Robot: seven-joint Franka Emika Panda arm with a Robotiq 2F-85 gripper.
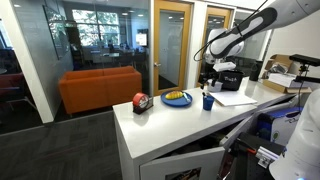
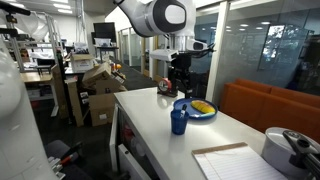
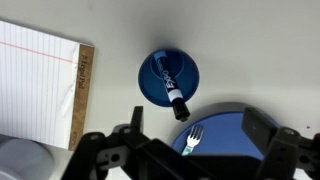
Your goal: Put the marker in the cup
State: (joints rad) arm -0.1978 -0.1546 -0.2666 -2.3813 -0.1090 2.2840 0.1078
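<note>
**Marker** (image 3: 174, 90): thin, dark barrel with a white label. Stowed inside the cup, tilted against the rim, one end poking past the rim on the plate side (wrist view).

**Cup** (image 3: 152, 80): small, blue, cylindrical, upright. Placed mid-counter, well apart from every corner, in both exterior views: cup (image 1: 208, 101), cup (image 2: 179, 121).

**Counter** (image 1: 165, 112): white, long, flat top.

**Plate** (image 2: 192, 115): blue, round, just beside the cup, toward the counter's long edge on the orange-sofa side. Loaded with yellow items (image 1: 177, 97). Pale fork (image 3: 192, 138) lying on it in the wrist view.

**Notepad** (image 3: 35, 75): white, lined, brown cardboard strip along one side. Flat on the counter near the cup, on the side away from the plate.

**Red-and-black round object** (image 1: 141, 102): beyond the plate, near the counter's short end.

**Gripper** (image 3: 195, 122): released, jaws spread wide, empty. Hung above the cup and plate, touching neither. Also visible in an exterior view, gripper (image 2: 180, 78).
</note>
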